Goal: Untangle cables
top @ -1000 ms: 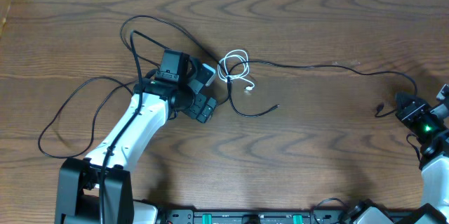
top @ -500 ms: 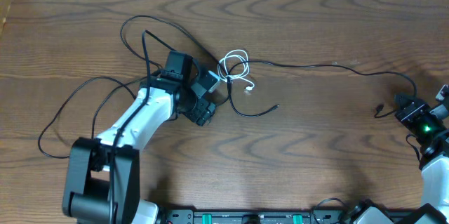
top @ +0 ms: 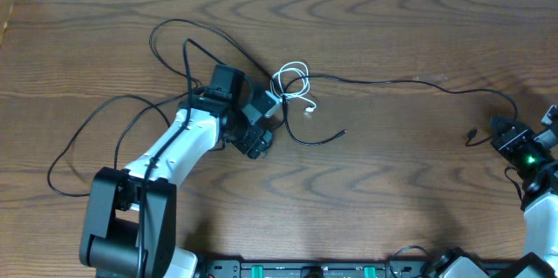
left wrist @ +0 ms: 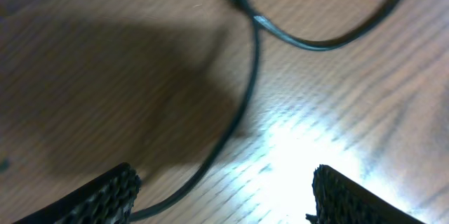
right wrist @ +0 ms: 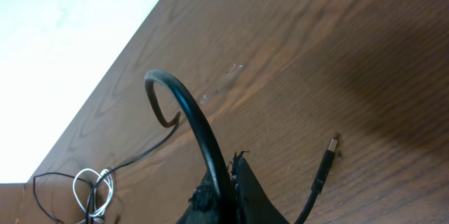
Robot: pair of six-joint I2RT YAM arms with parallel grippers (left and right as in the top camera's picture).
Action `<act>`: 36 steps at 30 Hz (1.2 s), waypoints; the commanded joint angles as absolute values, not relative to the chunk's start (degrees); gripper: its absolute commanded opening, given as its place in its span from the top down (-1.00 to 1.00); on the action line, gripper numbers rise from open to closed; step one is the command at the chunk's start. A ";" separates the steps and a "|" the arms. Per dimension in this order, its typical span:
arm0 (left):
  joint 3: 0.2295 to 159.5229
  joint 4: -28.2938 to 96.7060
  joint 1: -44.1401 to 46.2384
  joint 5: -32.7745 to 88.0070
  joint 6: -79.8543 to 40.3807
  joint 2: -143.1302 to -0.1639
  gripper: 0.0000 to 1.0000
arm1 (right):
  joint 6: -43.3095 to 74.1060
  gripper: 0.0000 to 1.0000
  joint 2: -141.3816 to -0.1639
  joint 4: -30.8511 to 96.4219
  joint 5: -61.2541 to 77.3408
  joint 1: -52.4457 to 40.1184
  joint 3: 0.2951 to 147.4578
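Tabletop (left wrist: pixel 365 90), black cord (left wrist: pixel 247 90) within left claw (left wrist: pixel 224 196)

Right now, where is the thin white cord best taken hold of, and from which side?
Grip the thin white cord at its free tail, coming from above. Its loops overlap the long thin black cord, but the tail lies alone on the brown wooden table, so likely nothing else gets pinched.

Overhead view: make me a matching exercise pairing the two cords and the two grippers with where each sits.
1. white cord
2. black cord
3. left gripper
4. right gripper

A. far right edge of the view
B. small coil near the middle
C. long thin line running across to the right
D. just left of the white cord, jaws open

Pairs: 1-B, 2-C, 3-D, 4-A
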State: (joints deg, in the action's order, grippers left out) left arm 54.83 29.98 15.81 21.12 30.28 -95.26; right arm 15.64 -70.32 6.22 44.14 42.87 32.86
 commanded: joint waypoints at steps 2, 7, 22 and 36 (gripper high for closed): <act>54.59 29.45 17.21 22.26 34.06 -95.48 -0.59 | 14.50 0.98 -69.65 6.33 44.51 42.28 33.10; 54.59 29.12 17.17 22.26 34.06 -95.48 -0.59 | 14.48 0.98 -69.65 6.52 44.51 42.28 33.10; 53.45 28.64 17.19 22.26 34.06 -97.73 -0.58 | 14.48 0.98 -69.65 6.76 44.51 42.26 33.10; 53.45 25.82 17.19 22.28 34.04 -100.64 -0.30 | 14.48 0.98 -69.65 7.14 44.51 42.26 33.10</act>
